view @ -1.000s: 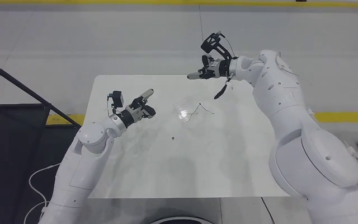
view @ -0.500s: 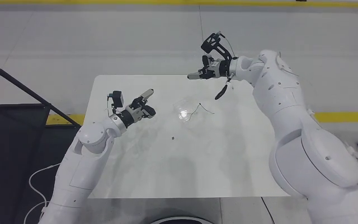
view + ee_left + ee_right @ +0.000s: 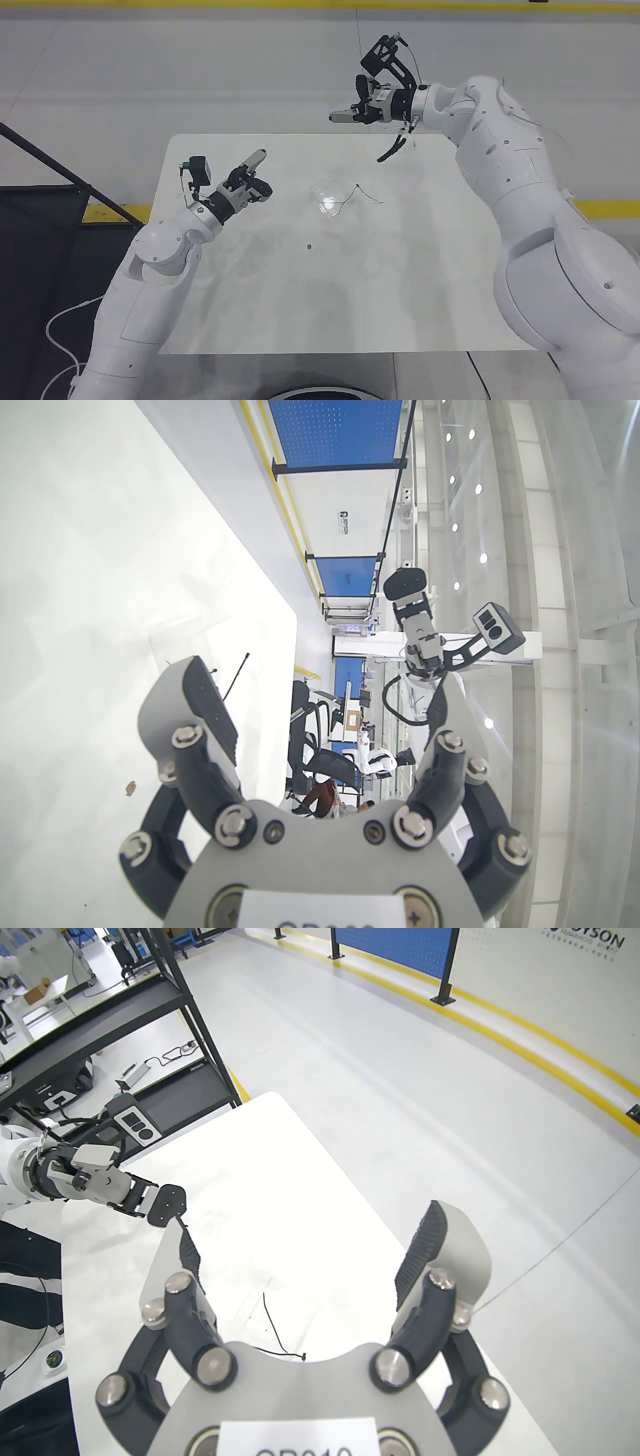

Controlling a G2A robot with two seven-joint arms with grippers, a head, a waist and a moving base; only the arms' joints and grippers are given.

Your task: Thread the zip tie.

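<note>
Left pincer (image 3: 256, 170) hangs with fingers apart and empty at centre left of the top view, over the desk (image 3: 400, 300). Right pincer (image 3: 340, 115), also apart and empty, is at upper centre, beyond the desk's upper edge. The zip tie (image 3: 357, 191) lies on the desk between them, touched by nothing. I judge one pincer should descend slowly and grip the thin strap near its head, leaving the tail free.
</note>
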